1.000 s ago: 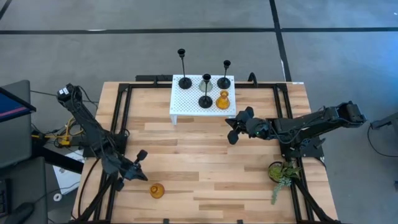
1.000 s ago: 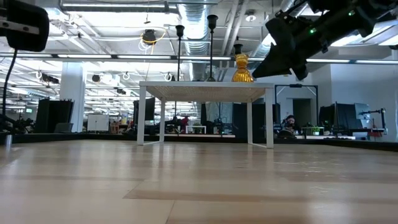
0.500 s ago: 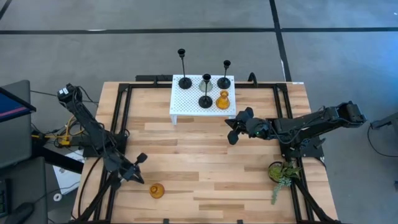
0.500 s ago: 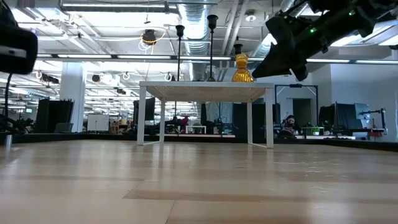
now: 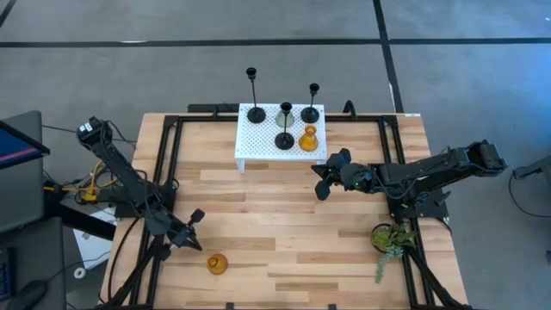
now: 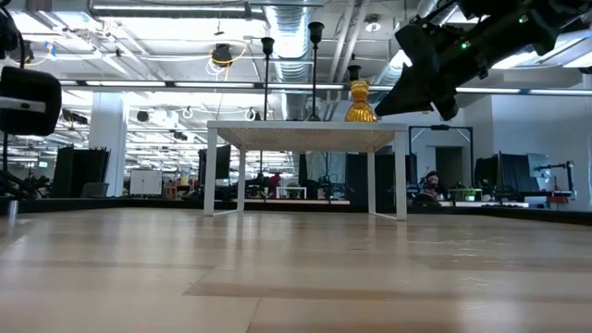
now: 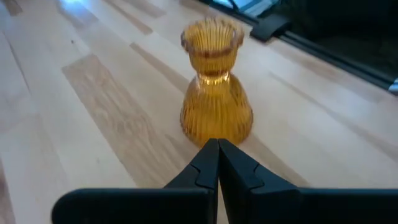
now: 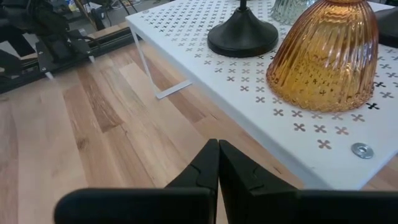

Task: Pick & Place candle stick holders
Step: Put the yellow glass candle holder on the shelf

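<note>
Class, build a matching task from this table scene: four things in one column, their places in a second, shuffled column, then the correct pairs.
Things:
1. amber holder
2. tallest black holder
3. plant sprig
4. right hand

Places:
A. far left corner of the white stand
B. near right of the table, by the right arm's base
C. on bare wood, just beyond the shut left hand
D. above the wood, beside the stand's near right corner

Pairs: 1-C, 2-A, 3-B, 4-D
</note>
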### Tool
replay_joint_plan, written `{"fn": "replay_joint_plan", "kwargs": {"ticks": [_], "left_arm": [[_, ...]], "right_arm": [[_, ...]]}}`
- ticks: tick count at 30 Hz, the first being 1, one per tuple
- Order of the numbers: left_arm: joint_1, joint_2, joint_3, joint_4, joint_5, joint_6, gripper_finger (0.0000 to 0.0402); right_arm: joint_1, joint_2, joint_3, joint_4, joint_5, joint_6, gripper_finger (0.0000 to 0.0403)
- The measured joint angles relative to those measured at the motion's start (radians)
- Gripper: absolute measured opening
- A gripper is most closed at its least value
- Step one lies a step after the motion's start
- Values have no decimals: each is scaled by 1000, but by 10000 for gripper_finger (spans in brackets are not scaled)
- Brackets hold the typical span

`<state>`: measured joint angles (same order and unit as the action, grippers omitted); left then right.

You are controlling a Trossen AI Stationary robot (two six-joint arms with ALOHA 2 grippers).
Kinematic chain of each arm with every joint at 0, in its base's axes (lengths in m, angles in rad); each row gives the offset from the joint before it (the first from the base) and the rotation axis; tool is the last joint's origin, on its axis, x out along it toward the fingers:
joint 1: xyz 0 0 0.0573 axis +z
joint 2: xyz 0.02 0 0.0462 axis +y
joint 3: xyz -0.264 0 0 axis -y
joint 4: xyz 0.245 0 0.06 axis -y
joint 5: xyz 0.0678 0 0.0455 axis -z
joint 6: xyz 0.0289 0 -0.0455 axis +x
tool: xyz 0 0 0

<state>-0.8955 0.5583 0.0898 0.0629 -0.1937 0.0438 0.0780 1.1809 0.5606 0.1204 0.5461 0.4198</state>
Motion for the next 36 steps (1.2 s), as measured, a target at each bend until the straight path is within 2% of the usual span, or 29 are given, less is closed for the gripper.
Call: {"fn": "replay_joint_plan", "kwargs": {"ticks": [6,10,16,21,30,36], "left_arm": [[0,0,0,119,-97,1,13],[0,2,1,134,-102,-7,39],[1,49,1,140,-103,-34,101],[1,125,1,165,-147,-34,160],[0,326,2,399,-109,-89,260],[0,466,2,525,-110,-130,310]], "right_arm": [[-3,0,0,0,0,0,1],[-3,0,0,0,2,0,1],[-3,0,0,0,2,0,1],[-2,0,0,0,4,0,1],[-2,0,0,0,4,0,1],[-2,0,0,0,4,0,1]]}}
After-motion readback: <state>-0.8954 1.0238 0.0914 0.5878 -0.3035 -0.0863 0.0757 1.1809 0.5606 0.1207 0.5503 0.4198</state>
